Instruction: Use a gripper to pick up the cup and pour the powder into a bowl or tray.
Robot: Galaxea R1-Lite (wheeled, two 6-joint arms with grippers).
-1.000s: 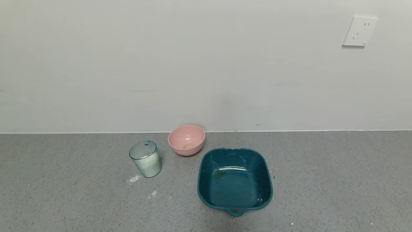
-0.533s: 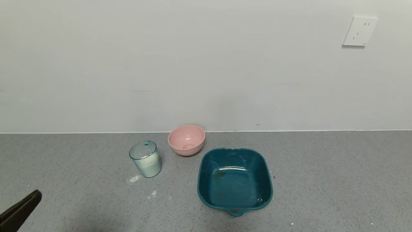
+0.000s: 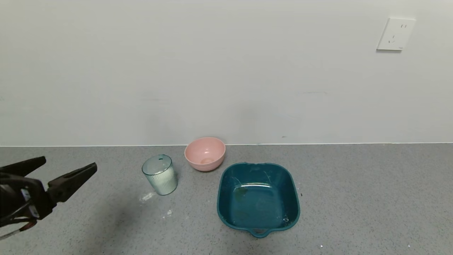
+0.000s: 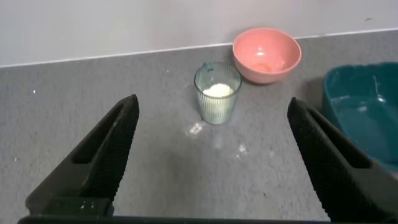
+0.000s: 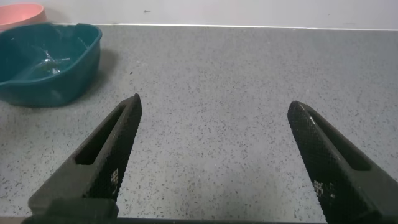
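Observation:
The ribbed pale blue-green cup (image 3: 160, 174) stands upright on the grey counter, with white powder (image 4: 218, 91) in its lower part. The dark teal basin (image 3: 258, 197) sits to its right and looks empty. My left gripper (image 3: 67, 164) is open and empty at the far left of the head view, well left of the cup. In the left wrist view the cup (image 4: 217, 93) stands ahead between the spread fingers (image 4: 115, 140), still apart from them. My right gripper (image 5: 214, 106) is open and empty over bare counter, right of the basin (image 5: 46, 62), and out of the head view.
A round pink bowl (image 3: 205, 153) stands behind the cup and basin, near the wall. Small spills of white powder (image 3: 147, 196) lie on the counter in front of the cup. A wall socket (image 3: 395, 34) is at the upper right.
My left gripper has come into the head view from the lower left and moved up and right toward the cup, fingers spread. The cup, bowl and basin have not moved.

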